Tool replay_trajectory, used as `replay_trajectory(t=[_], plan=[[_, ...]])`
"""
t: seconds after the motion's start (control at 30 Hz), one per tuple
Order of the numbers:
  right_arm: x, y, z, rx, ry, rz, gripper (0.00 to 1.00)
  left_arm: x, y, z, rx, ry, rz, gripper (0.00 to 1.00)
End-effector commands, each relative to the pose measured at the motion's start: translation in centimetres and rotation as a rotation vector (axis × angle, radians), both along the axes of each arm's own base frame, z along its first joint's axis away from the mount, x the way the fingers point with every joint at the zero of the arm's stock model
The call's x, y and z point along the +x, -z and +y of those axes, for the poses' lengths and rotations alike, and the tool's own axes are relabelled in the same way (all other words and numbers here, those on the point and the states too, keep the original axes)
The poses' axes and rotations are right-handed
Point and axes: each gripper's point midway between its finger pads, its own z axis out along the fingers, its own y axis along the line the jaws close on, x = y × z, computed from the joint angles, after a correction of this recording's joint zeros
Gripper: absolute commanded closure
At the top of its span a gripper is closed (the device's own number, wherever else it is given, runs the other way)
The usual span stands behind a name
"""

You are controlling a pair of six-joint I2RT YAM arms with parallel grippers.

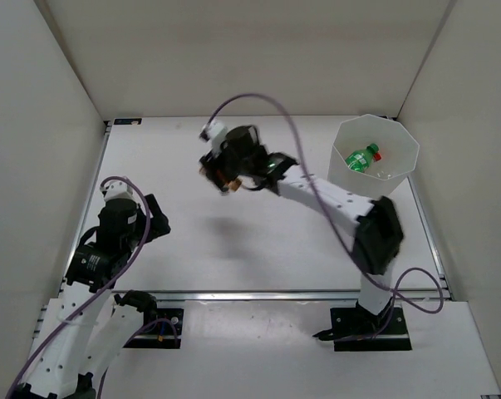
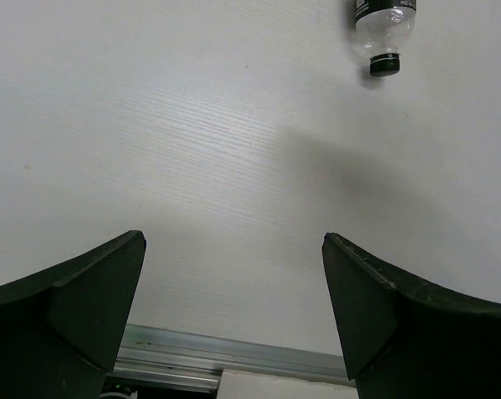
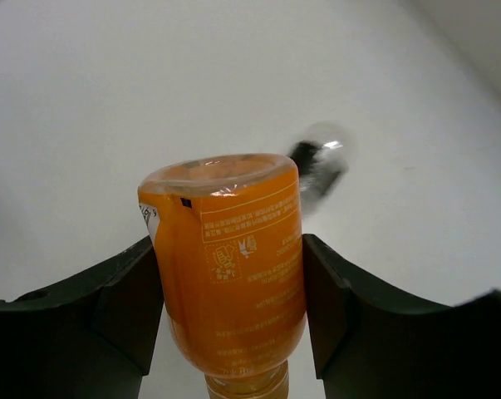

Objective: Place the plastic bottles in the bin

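The right gripper (image 3: 229,248) is clamping the orange bottle (image 3: 225,299) across its body, one finger pressing each side of the label, with the base showing toward the upper middle of the right wrist view and the neck pointing to the lower edge. In the top view this gripper is hanging above the table's upper middle, well apart from the bin (image 1: 400,137) standing in the upper right. The bottle is looking light and thin-walled, and its glossy wrap is probably slippery, so a mid-body hold like this one seems right: firm enough to stop sliding, gentle enough not to dent it. The round body could twist between flat pads during a swing, so a steady carry seems wise. The bin is holding a green bottle (image 1: 362,157) with a green cap, lying on its side near the bottom; a red cap and a clear bottle are also showing inside from above. A dark-labelled bottle (image 2: 383,29) with a black cap is lying on the table (image 2: 192,125) at the upper right of the left wrist view. The left gripper (image 2: 233,238) is hanging spread and empty at the left, well short of that bottle.
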Motion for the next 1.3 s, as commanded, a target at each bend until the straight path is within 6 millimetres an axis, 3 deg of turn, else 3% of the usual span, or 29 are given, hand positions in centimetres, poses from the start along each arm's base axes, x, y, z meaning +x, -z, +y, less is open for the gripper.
replay_trajectory(t=[0.0, 0.03, 0.07, 0.1, 0.17, 0.2, 0.27, 0.33, 0.4, 0.43, 0.5, 0.53, 0.57, 0.6, 0.7, 0.83, 0.97, 1.0, 1.03, 1.07, 1.1, 1.13, 1.17, 1.2, 1.23, 1.27], plan=[[1.7, -13.1, -8.4, 0.202, 0.151, -0.132, 0.77, 1.6, -0.4, -0.6, -0.021, 0.004, -0.026, 0.01], [1.2, -15.1, -10.7, 0.222, 0.193, -0.156, 0.77, 2.0, -0.5, -1.0, -0.028, 0.019, -0.036, 0.01], [1.8, -16.4, -14.3, 0.220, 0.262, -0.192, 0.75, 2.3, -0.5, -1.0, -0.028, 0.016, -0.036, 0.01], [2.6, -15.6, -17.3, 0.198, 0.333, -0.189, 0.75, 2.6, -0.4, -1.1, -0.028, 0.022, -0.035, 0.01], [2.9, -17.6, -24.0, 0.223, 0.497, -0.235, 0.75, 3.4, -0.3, -1.7, -0.048, 0.038, -0.044, 0.01], [3.9, -16.4, -27.4, 0.214, 0.576, -0.209, 0.77, 3.7, -0.4, -2.1, -0.056, 0.045, -0.049, 0.02], [3.2, -17.6, -32.5, 0.249, 0.648, -0.232, 0.74, 4.3, 0.0, -2.6, -0.076, 0.047, -0.041, 0.02], [3.4, -16.4, -38.0, 0.249, 0.749, -0.220, 0.74, 4.5, 0.6, -2.9, -0.088, 0.045, -0.030, 0.01], [3.2, -16.4, -40.3, 0.270, 0.773, -0.212, 0.67, 5.2, 0.4, -3.2, -0.102, 0.053, -0.039, 0.01], [3.3, -15.9, -41.0, 0.263, 0.777, -0.207, 0.56, 5.3, 0.7, -3.4, -0.105, 0.060, -0.030, 0.01], [3.6, -15.6, -41.5, 0.254, 0.774, -0.221, 0.47, 5.5, 0.8, -3.3, -0.105, 0.045, -0.031, 0.01], [3.9, -15.3, -41.8, 0.250, 0.792, -0.215, 0.35, 5.6, 0.7, -3.5, -0.112, 0.047, -0.033, 0.01], [4.1, -15.6, -41.4, 0.244, 0.792, -0.221, 0.30, 5.6, 0.7, -3.5, -0.108, 0.055, -0.035, 0.01], [4.3, -15.1, -41.7, 0.214, 0.807, -0.207, 0.19, 5.7, 0.5, -3.5, -0.116, 0.051, -0.038, 0.02], [4.6, -17.7, -40.2, 0.201, 0.779, -0.269, 0.03, 5.6, 0.1, -3.5, -0.109, 0.055, -0.048, 0.01], [4.7, -19.5, -35.3, 0.222, 0.676, -0.280, 0.01, 4.9, 0.3, -2.6, -0.086, 0.042, -0.036, 0.01], [4.9, -18.3, -27.2, 0.222, 0.523, -0.225, 0.01, 4.0, -0.2, -1.7, -0.057, 0.022, -0.034, 0.01], [5.6, -16.2, -23.9, 0.198, 0.462, -0.179, 0.01, 3.4, -0.3, -1.5, -0.036, 0.026, -0.022, 0.01], [5.8, -16.4, -22.4, 0.204, 0.436, -0.174, 0.01, 3.1, -0.5, -1.2, -0.028, 0.018, -0.032, 0.01], [6.2, -14.1, -20.0, 0.192, 0.407, -0.114, 0.01, 2.6, -0.4, -0.7, -0.023, 0.000, -0.018, 0.01], [5.9, -14.0, -17.5, 0.198, 0.360, -0.096, 0.01, 2.3, -0.8, -0.6, -0.020, 0.001, -0.036, 0.01], [6.9, -12.9, -15.7, 0.196, 0.334, -0.064, 0.01, 1.6, -1.0, -0.3, -0.014, -0.003, -0.040, 0.01], [7.4, -9.9, -13.4, 0.166, 0.312, -0.006, 0.01, 1.2, -0.7, 0.0, -0.009, -0.008, -0.024, 0.01], [7.3, -10.5, -11.5, 0.169, 0.281, -0.016, 0.00, 0.8, -0.7, 0.0, -0.014, -0.010, -0.030, 0.02], [8.7, -8.9, -9.9, 0.168, 0.292, 0.021, 0.01, 0.3, -0.5, 0.2, -0.017, -0.017, -0.027, 0.01], [9.0, -5.5, -8.1, 0.120, 0.285, 0.078, 0.00, -0.1, 0.0, 0.3, -0.020, -0.022, -0.013, 0.02]])
